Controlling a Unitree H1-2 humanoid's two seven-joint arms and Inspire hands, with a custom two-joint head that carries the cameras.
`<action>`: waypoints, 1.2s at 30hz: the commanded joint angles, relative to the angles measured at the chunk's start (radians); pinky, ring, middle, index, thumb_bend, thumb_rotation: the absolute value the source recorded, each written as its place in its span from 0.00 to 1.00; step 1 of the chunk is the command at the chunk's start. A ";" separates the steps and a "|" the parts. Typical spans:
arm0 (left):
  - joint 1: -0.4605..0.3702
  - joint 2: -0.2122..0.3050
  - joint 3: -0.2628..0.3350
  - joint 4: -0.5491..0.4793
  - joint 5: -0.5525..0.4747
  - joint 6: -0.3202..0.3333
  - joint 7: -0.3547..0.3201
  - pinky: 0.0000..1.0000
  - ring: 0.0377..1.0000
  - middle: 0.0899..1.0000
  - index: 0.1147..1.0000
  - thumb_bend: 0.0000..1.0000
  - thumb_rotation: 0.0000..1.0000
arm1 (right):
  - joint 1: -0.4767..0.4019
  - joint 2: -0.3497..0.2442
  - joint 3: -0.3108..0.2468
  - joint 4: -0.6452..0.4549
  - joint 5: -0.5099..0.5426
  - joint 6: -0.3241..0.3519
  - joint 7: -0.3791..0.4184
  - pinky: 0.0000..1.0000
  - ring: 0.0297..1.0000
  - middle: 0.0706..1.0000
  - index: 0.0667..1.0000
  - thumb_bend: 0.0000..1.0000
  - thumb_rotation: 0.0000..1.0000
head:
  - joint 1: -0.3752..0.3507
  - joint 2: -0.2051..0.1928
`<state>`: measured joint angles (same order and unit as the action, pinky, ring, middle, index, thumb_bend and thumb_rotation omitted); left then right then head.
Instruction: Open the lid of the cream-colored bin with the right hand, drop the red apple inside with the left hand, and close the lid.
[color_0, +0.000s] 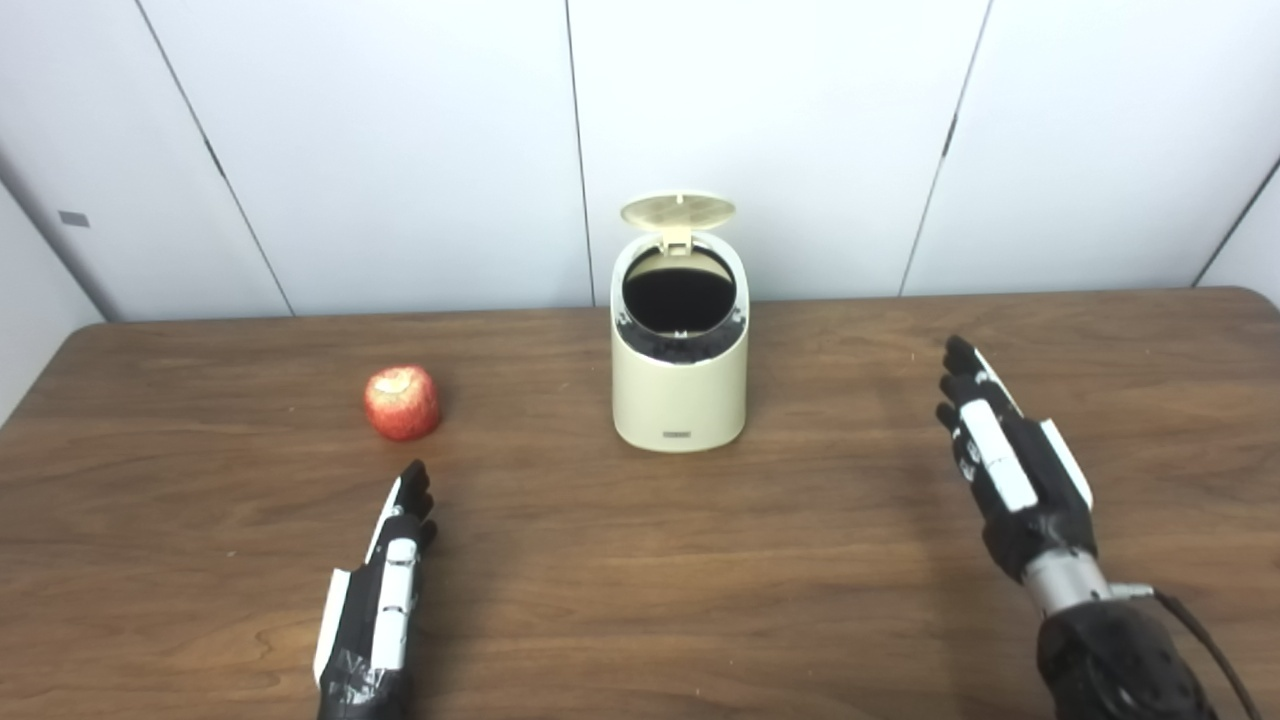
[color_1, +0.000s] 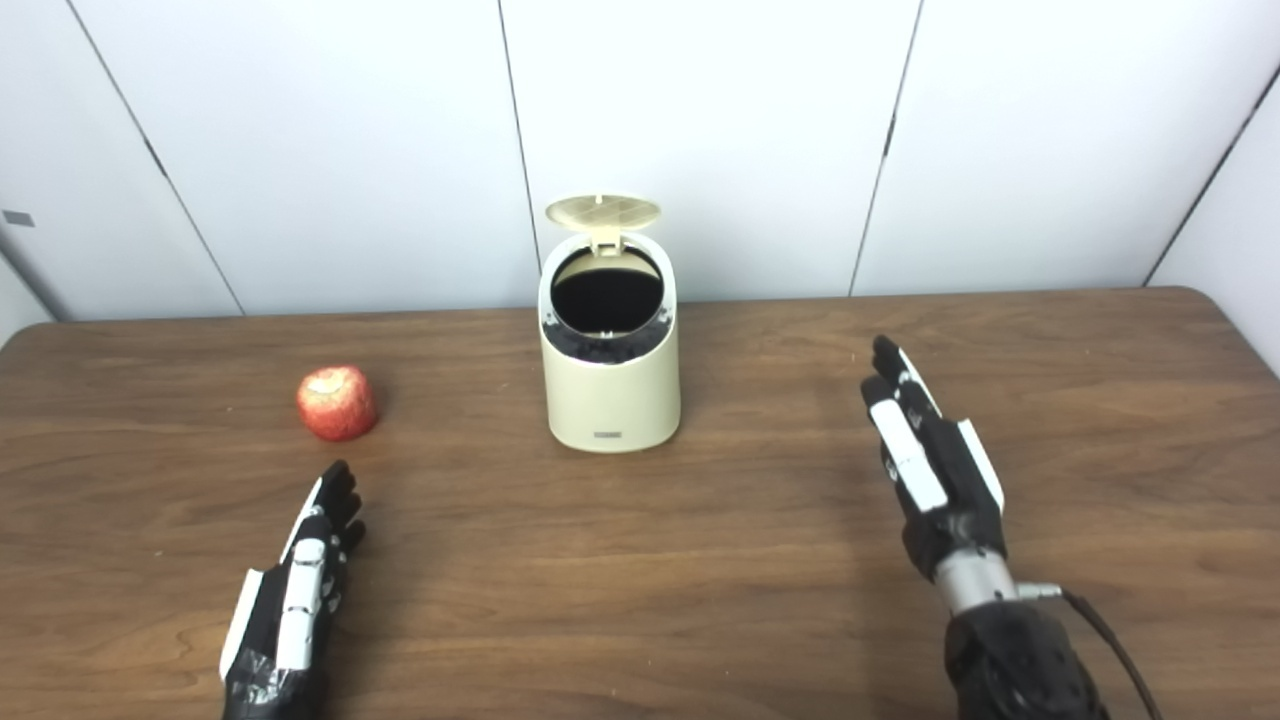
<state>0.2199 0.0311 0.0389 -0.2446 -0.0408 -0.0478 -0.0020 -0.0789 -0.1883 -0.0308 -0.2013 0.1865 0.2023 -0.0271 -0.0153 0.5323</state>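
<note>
The cream-colored bin (color_0: 680, 395) stands upright at the middle of the table, its round lid (color_0: 678, 211) tipped up and back so the dark opening shows. A red apple (color_0: 402, 402) rests on the table to the bin's left. My left hand (color_0: 385, 590) hovers open near the front edge, fingers pointing toward the apple, a short gap short of it. My right hand (color_0: 1010, 465) hovers open to the right of the bin, fingers stretched forward, well apart from it and holding nothing.
The brown wooden table (color_0: 640, 560) spans the view, with its far edge against white wall panels (color_0: 400, 150). A cable (color_0: 1200, 640) runs from my right wrist toward the lower right corner.
</note>
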 joint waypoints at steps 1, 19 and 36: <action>0.029 0.001 0.002 -0.017 -0.005 -0.014 -0.003 1.00 1.00 1.00 1.00 0.37 1.00 | -0.011 0.004 0.014 -0.028 -0.053 -0.092 0.017 1.00 1.00 1.00 0.99 0.56 0.84 | 0.004 0.005; 0.032 -0.011 0.007 -0.030 -0.006 -0.001 0.002 1.00 0.99 1.00 1.00 0.40 1.00 | 0.122 0.038 -0.006 -0.067 -0.095 -0.190 0.055 1.00 1.00 1.00 1.00 0.50 1.00 | 0.047 0.019; 0.038 -0.034 -0.034 -0.029 0.038 -0.011 0.029 1.00 0.98 0.98 0.99 0.48 0.89 | 0.123 0.007 -0.044 -0.016 -0.071 -0.234 0.112 1.00 1.00 1.00 1.00 0.49 1.00 | 0.245 0.012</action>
<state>0.2193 0.0230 0.0134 -0.2493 -0.0171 -0.0375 0.0262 0.0626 -0.1660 -0.0649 -0.2058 0.1034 0.0248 0.0763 0.2010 0.5446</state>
